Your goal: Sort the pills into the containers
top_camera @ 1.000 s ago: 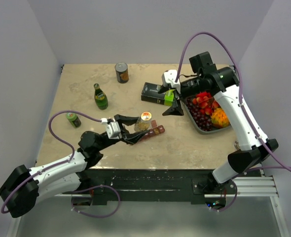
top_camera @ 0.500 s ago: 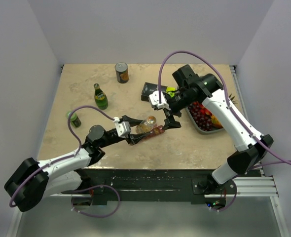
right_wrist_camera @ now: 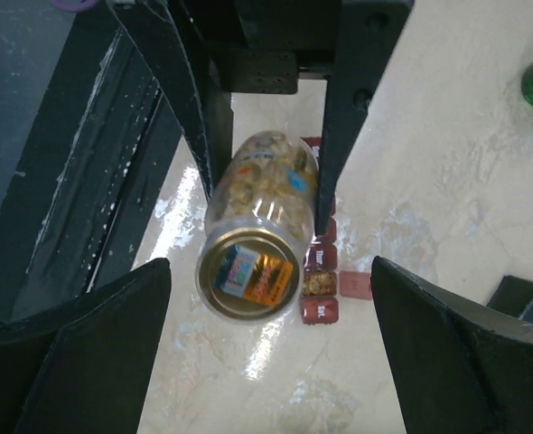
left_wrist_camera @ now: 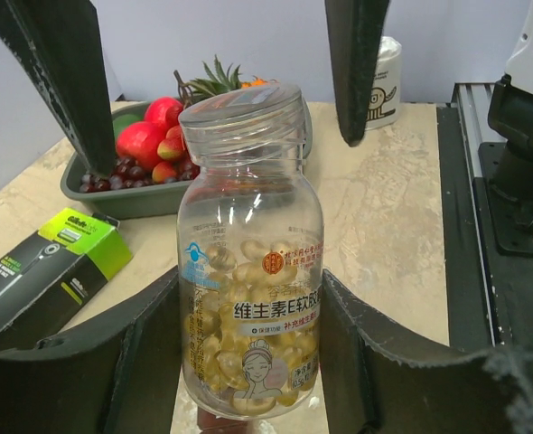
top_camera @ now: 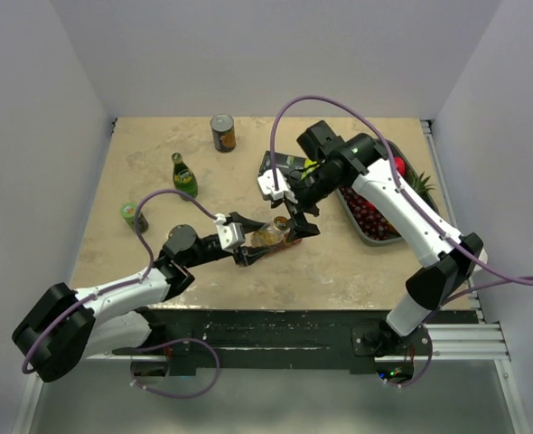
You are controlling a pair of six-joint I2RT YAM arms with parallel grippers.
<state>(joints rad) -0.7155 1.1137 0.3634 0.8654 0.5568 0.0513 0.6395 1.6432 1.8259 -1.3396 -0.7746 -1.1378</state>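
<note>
Between dark fingers (left_wrist_camera: 86, 371) of the left claw (left_wrist_camera: 248, 380) — pinched tight — sits a clear round plastic bottle (left_wrist_camera: 248, 181) of glossy golden capsules (left_wrist_camera: 239, 280); the right claw (right_wrist_camera: 268, 353) stands spread, flanking its lid (left_wrist_camera: 241, 104).

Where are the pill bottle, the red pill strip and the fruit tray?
pill bottle (left_wrist_camera: 248, 307): left wrist view, on its label.
red pill strip (right_wrist_camera: 321, 309): right wrist view, on its end compartment.
fruit tray (left_wrist_camera: 122, 201): left wrist view, on its near wall.
</note>
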